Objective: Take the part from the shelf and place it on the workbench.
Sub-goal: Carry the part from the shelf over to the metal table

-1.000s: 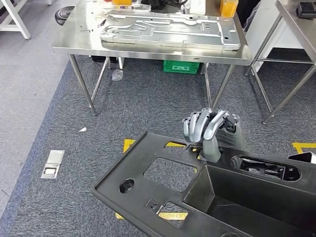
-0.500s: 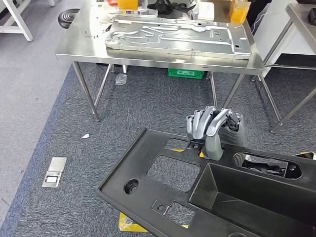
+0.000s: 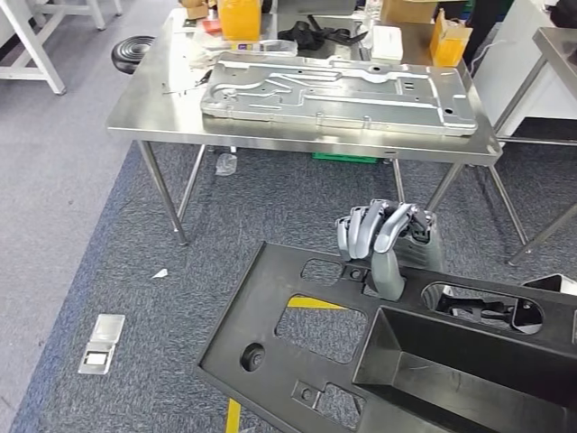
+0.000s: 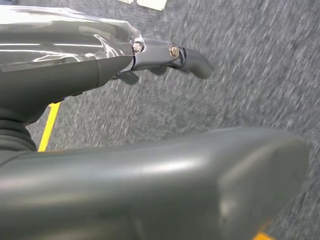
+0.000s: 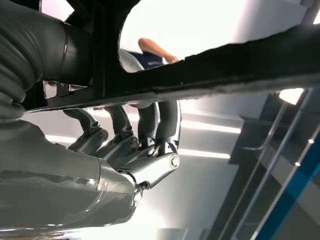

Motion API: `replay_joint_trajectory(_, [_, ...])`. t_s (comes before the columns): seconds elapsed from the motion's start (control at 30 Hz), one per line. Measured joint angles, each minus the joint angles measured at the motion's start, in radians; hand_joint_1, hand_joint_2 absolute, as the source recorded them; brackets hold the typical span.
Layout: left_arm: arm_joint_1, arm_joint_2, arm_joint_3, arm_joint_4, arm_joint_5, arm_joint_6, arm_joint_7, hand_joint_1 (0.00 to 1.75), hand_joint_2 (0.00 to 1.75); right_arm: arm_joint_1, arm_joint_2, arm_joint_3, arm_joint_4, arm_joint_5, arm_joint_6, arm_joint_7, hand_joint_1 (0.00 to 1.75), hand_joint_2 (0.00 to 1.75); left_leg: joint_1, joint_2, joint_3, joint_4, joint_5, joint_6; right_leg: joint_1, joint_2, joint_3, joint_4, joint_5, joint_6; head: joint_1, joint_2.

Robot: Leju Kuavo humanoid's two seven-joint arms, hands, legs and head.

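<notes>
The right hand (image 3: 381, 236) grips the far edge of the black part (image 3: 408, 356), with its fingers (image 5: 151, 125) curled over the rim and the thumb below. The left hand (image 4: 151, 55) is above the grey carpet (image 3: 81, 225); whether it is apart or together, I cannot tell. The black part is held above the carpet, well before the steel workbench (image 3: 150, 108). On the workbench lies a large grey metal plate (image 3: 340, 90). Behind the plate stand a yellow container (image 3: 240, 18) and a small box (image 3: 451, 41).
</notes>
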Motion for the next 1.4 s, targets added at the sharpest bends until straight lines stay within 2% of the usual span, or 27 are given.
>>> replay_joint_trajectory(0.07, [-0.002,-0.006,0.0,0.0,0.0,-0.001,0.0,0.0,1.75,-0.001,0.001,0.0,0.004,-0.002,0.003,0.003,1.75,1.75,-0.01,0.016,0.047,-0.012,-0.023,-0.004,0.028,0.0,0.007,-0.103,0.138,-0.037,0.0,0.0])
replay_joint_trajectory(0.1, [-0.006,-0.008,0.0,0.0,0.0,-0.002,0.0,0.0,1.75,-0.002,0.001,0.0,0.005,-0.002,0.004,0.005,1.75,1.75,-0.013,0.021,0.056,-0.006,-0.027,-0.008,0.029,0.006,0.016,-0.12,0.152,-0.04,0.0,0.0])
replay_joint_trajectory(0.17, [-0.013,-0.007,0.0,0.0,0.0,-0.001,0.0,0.0,1.75,-0.006,0.003,0.0,0.004,-0.003,0.006,0.005,1.75,1.75,-0.011,0.018,0.029,0.061,-0.029,-0.017,0.019,0.019,0.036,-0.132,0.142,-0.044,0.001,0.0])
replay_joint_trajectory(0.2, [-0.015,-0.006,0.0,0.0,0.0,-0.001,0.0,0.0,1.75,-0.007,0.004,0.0,0.004,-0.003,0.007,0.006,1.75,1.75,-0.008,0.014,-0.004,0.118,-0.045,-0.025,0.013,0.025,0.046,-0.135,0.137,-0.044,0.0,0.0])
replay_joint_trajectory(0.27, [-0.016,-0.004,0.0,0.0,0.0,-0.001,0.0,0.0,1.75,-0.012,0.005,0.0,0.005,-0.009,0.004,0.016,1.75,1.75,0.003,0.009,-0.09,0.239,-0.101,-0.042,0.004,0.042,0.061,-0.136,0.122,-0.041,0.0,0.0])
replay_joint_trajectory(0.3, [-0.015,-0.003,0.0,0.0,0.0,-0.001,0.0,0.0,1.75,-0.016,0.006,0.0,0.006,-0.014,0.001,0.026,1.75,1.75,0.01,0.008,-0.125,0.275,-0.122,-0.05,0.0,0.052,0.07,-0.136,0.114,-0.037,0.0,0.0])
replay_joint_trajectory(0.33, [-0.015,-0.003,0.0,0.0,0.0,-0.001,0.0,0.0,1.75,-0.022,0.007,0.0,0.008,-0.021,-0.003,0.036,1.75,1.75,0.017,0.008,-0.148,0.281,-0.122,-0.057,-0.004,0.062,0.08,-0.136,0.106,-0.032,-0.001,0.0])
replay_joint_trajectory(0.37, [-0.014,-0.002,0.0,0.0,0.0,-0.001,0.0,0.0,1.75,-0.028,0.008,0.0,0.01,-0.026,-0.008,0.046,1.75,1.75,0.024,0.008,-0.154,0.252,-0.093,-0.064,-0.008,0.07,0.093,-0.136,0.098,-0.027,-0.001,0.0])
replay_joint_trajectory(0.43, [-0.015,0.0,0.0,0.0,0.0,0.0,0.0,0.0,1.75,-0.036,0.01,0.0,0.013,-0.028,-0.017,0.054,1.75,1.75,0.034,0.005,-0.14,0.138,0.013,-0.075,-0.016,0.082,0.119,-0.135,0.08,-0.017,-0.001,0.0])
replay_joint_trajectory(0.5, [-0.017,0.002,0.0,0.0,0.0,0.0,0.0,0.0,1.75,-0.04,0.012,0.0,0.016,-0.019,-0.026,0.051,1.75,1.75,0.036,0.002,-0.129,0.054,0.065,-0.07,-0.019,0.09,0.133,-0.131,0.065,-0.003,-0.001,0.0])
replay_joint_trajectory(0.6, [-0.018,0.002,0.0,0.0,0.0,-0.001,0.0,0.0,1.75,-0.042,0.013,0.0,0.015,-0.005,-0.033,0.045,1.75,1.75,0.033,0.001,-0.125,0.039,0.067,-0.038,-0.019,0.092,0.138,-0.123,0.051,0.018,-0.002,0.0])
replay_joint_trajectory(0.67, [-0.019,0.003,0.0,0.0,0.0,-0.001,-0.001,0.0,1.75,-0.046,0.013,-0.001,0.012,-0.002,-0.033,0.041,1.75,1.75,0.036,0.001,-0.115,0.037,0.065,-0.024,-0.02,0.071,0.129,-0.091,0.034,0.028,-0.001,0.0])
replay_joint_trajectory(0.7, [-0.02,0.003,0.0,0.0,0.0,-0.001,-0.001,0.0,1.75,-0.048,0.013,-0.001,0.01,-0.001,-0.033,0.039,1.75,1.75,0.037,0.001,-0.109,0.035,0.063,-0.019,-0.022,0.057,0.107,-0.047,0.014,0.034,-0.001,0.0])
replay_joint_trajectory(0.77, [-0.018,0.004,0.0,0.0,0.0,-0.001,-0.001,0.0,1.75,-0.049,0.013,-0.001,0.009,-0.001,-0.033,0.037,1.75,1.75,0.037,0.002,-0.1,0.035,0.052,-0.014,-0.027,0.034,0.03,0.085,-0.037,0.044,0.0,0.0])
replay_joint_trajectory(0.8, [-0.017,0.004,0.0,0.0,0.0,-0.001,-0.001,0.0,1.75,-0.047,0.013,-0.001,0.009,-0.001,-0.033,0.036,1.75,1.75,0.036,0.002,-0.095,0.035,0.046,-0.014,-0.029,0.029,-0.01,0.142,-0.052,0.047,0.0,0.0])
replay_joint_trajectory(0.83, [-0.016,0.004,0.0,0.0,0.0,-0.001,-0.001,0.0,1.75,-0.046,0.013,-0.001,0.009,-0.001,-0.033,0.036,1.75,1.75,0.036,0.003,-0.088,0.035,0.039,-0.014,-0.029,0.027,-0.037,0.168,-0.048,0.048,0.0,0.0])
replay_joint_trajectory(0.87, [-0.016,0.004,0.0,0.0,0.0,-0.001,-0.001,0.0,1.75,-0.046,0.013,-0.001,0.009,-0.001,-0.033,0.036,1.75,1.75,0.036,0.003,-0.078,0.035,0.031,-0.015,-0.029,0.026,-0.044,0.154,-0.022,0.048,0.0,0.0])
replay_joint_trajectory(0.9, [-0.016,0.004,0.0,0.0,0.0,-0.001,-0.001,0.0,1.75,-0.046,0.013,-0.001,0.008,-0.001,-0.033,0.036,1.75,1.75,0.034,0.003,-0.066,0.035,0.021,-0.016,-0.028,0.025,-0.033,0.103,0.022,0.045,0.0,0.0])
replay_joint_trajectory(0.97, [-0.016,0.004,0.0,0.0,0.0,-0.001,-0.001,0.0,1.75,-0.047,0.013,-0.002,0.008,-0.001,-0.033,0.036,1.75,1.75,0.033,0.003,-0.042,0.031,0.004,-0.018,-0.022,0.021,0.002,-0.019,0.105,0.031,-0.001,0.0])
replay_joint_trajectory(1.0, [-0.017,0.003,0.0,0.0,0.0,-0.001,-0.001,0.0,1.75,-0.048,0.013,-0.003,0.008,-0.001,-0.033,0.036,1.75,1.75,0.033,0.003,-0.035,0.029,-0.003,-0.021,-0.017,0.018,0.015,-0.064,0.123,0.022,0.0,0.0])
replay_joint_trajectory(1.07, [-0.017,0.002,0.0,0.0,0.0,-0.001,-0.001,0.0,1.75,-0.049,0.014,-0.006,0.007,-0.001,-0.033,0.035,1.75,1.75,0.033,0.006,-0.026,0.022,-0.009,-0.032,-0.011,0.016,0.021,-0.092,0.116,0.01,0.0,0.0])
replay_joint_trajectory(1.17, [-0.02,0.001,-0.001,0.0,0.0,-0.001,-0.001,0.0,1.75,-0.051,0.015,-0.008,0.004,0.0,-0.033,0.035,1.75,1.75,0.034,0.01,-0.021,0.046,-0.014,-0.042,-0.016,0.018,0.052,-0.121,0.108,-0.004,0.001,0.0])
replay_joint_trajectory(1.23, [-0.022,0.002,-0.001,0.0,0.0,-0.001,-0.002,0.0,1.75,-0.053,0.016,-0.008,0.003,0.0,-0.033,0.035,1.75,1.75,0.035,0.008,-0.073,0.142,-0.042,-0.047,-0.021,0.02,0.076,-0.135,0.101,-0.009,0.001,0.0])
replay_joint_trajectory(1.3, [-0.021,0.004,-0.001,0.0,0.0,-0.001,-0.002,0.0,1.75,-0.053,0.017,-0.008,0.004,0.0,-0.033,0.035,1.75,1.75,0.036,0.006,-0.161,0.262,-0.085,-0.054,-0.022,0.025,0.09,-0.137,0.088,-0.011,0.0,0.0])
replay_joint_trajectory(1.33, [-0.019,0.004,-0.001,0.0,0.0,-0.001,-0.002,0.0,1.75,-0.051,0.017,-0.008,0.004,0.0,-0.033,0.035,1.75,1.75,0.037,0.006,-0.196,0.294,-0.096,-0.058,-0.023,0.028,0.099,-0.137,0.079,-0.011,0.0,0.0])
replay_joint_trajectory(1.37, [-0.017,0.004,-0.001,0.0,0.0,-0.001,-0.002,0.0,1.75,-0.05,0.017,-0.008,0.004,0.0,-0.033,0.035,1.75,1.75,0.038,0.006,-0.216,0.296,-0.087,-0.061,-0.023,0.032,0.11,-0.136,0.07,-0.009,0.0,0.0])
replay_joint_trajectory(1.4, [-0.016,0.005,-0.001,0.0,0.0,-0.001,-0.002,0.0,1.75,-0.049,0.017,-0.008,0.005,0.0,-0.033,0.035,1.75,1.75,0.04,0.006,-0.222,0.269,-0.059,-0.064,-0.024,0.034,0.123,-0.136,0.06,-0.006,0.0,0.0])
